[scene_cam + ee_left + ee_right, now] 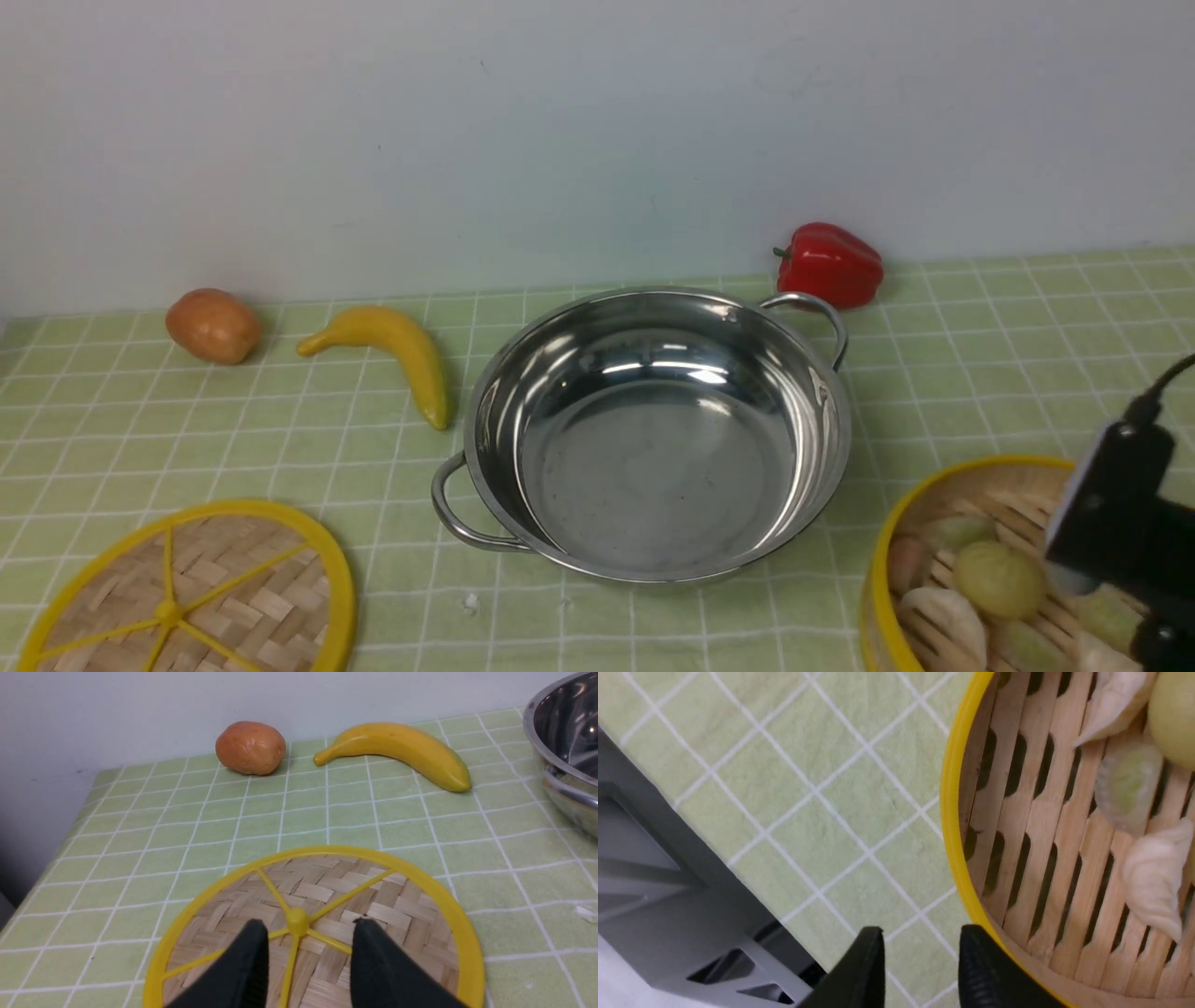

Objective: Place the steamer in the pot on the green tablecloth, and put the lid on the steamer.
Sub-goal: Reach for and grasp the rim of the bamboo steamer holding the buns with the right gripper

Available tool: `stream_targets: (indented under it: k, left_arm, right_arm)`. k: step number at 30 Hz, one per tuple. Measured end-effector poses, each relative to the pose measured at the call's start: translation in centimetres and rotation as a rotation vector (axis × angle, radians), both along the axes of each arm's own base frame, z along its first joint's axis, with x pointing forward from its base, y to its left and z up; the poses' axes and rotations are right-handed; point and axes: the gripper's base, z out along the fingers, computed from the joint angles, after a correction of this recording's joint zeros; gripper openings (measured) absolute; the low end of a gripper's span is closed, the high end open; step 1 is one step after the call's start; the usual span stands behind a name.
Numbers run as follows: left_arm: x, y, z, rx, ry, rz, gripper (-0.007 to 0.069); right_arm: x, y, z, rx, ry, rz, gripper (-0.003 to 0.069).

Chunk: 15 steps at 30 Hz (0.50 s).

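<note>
The shiny steel pot (653, 439) stands empty in the middle of the green tablecloth (980, 373), and its rim (560, 732) also shows in the left wrist view. The lid (233, 597) lies flat at the front left. My left gripper (306, 924) hovers open short of the lid's yellow hub, its fingers pointing forward. The steamer (980, 464), holding dumplings and buns, sits at the front right under my right arm (1116, 509). My right gripper (920, 933) is open just outside the steamer's yellow rim (950, 812), with only cloth between its fingers.
An orange-brown fruit (213, 325), a banana (397, 350) and a red pepper (829, 264) lie along the back wall. A small white scrap (470, 604) lies in front of the pot. The table's edge and grey frame (668, 882) are close to the steamer.
</note>
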Motion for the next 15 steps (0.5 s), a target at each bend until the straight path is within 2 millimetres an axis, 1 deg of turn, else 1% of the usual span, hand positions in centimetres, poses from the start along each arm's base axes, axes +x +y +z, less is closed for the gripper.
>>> stream_targets:
  k: [3,4,6,9,10,15]
  left_arm:
    - [0.0,0.0,0.0,0.000,0.000,0.000,0.0243]
    - [0.0,0.0,0.0,0.000,0.000,0.000,0.0243]
    - [0.0,0.0,0.0,0.000,0.000,0.000,0.0243]
    - [0.0,0.0,0.0,0.000,0.000,0.000,0.0243]
    - [0.0,0.0,0.0,0.000,0.000,0.000,0.0243]
    - [0.0,0.0,0.0,0.000,0.000,0.000,0.0243]
  right_arm:
    - [0.7,1.5,-1.1,-0.051,0.038,0.022,0.0243]
    - [0.8,1.5,-1.2,-0.052,0.040,0.019,0.0243]
    - [1.7,2.3,-2.3,-0.078,0.058,0.011,0.0243]
    - [2.6,2.8,-3.5,-0.092,0.063,0.008,0.0252]
    - [3.0,3.1,-4.0,-0.093,0.061,0.007,0.0262]
    - [3.8,3.6,-5.3,-0.101,0.069,0.003,0.0320]
